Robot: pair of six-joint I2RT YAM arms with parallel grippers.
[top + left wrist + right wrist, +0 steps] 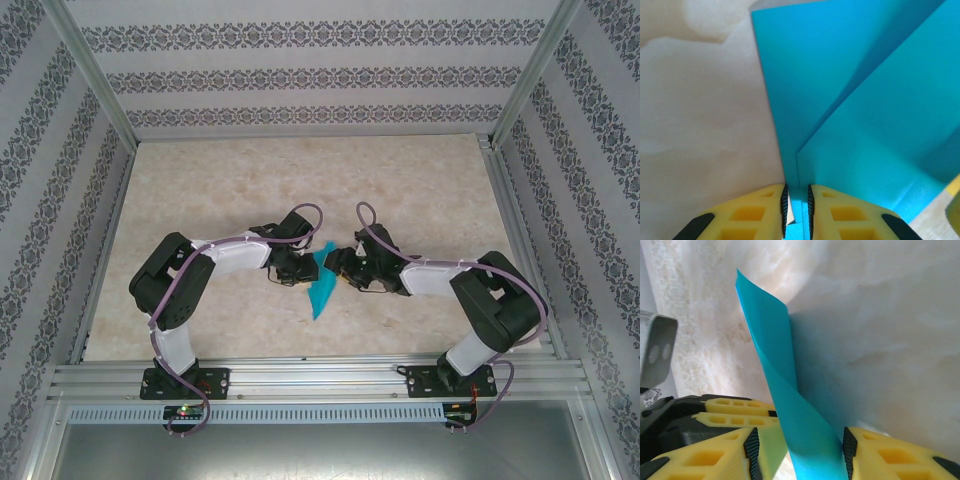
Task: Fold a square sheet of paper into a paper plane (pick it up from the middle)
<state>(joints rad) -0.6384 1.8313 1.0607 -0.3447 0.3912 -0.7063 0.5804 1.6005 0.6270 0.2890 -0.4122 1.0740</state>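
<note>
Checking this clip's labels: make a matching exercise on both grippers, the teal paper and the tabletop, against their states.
1. left gripper
2. right gripper
3. thin teal-blue folded paper sheet
4. beige marbled tabletop

a. fingers wide apart, paper strip standing between
b. lies beneath the paper
c. fingers narrowly apart, paper edge between
d. creased, point toward the arm bases

Pairs: 1-c, 2-a, 3-d, 4-b

Teal paper (855, 100); yellow fingers (750, 215); table (250, 180) perhaps marbled beige.
</note>
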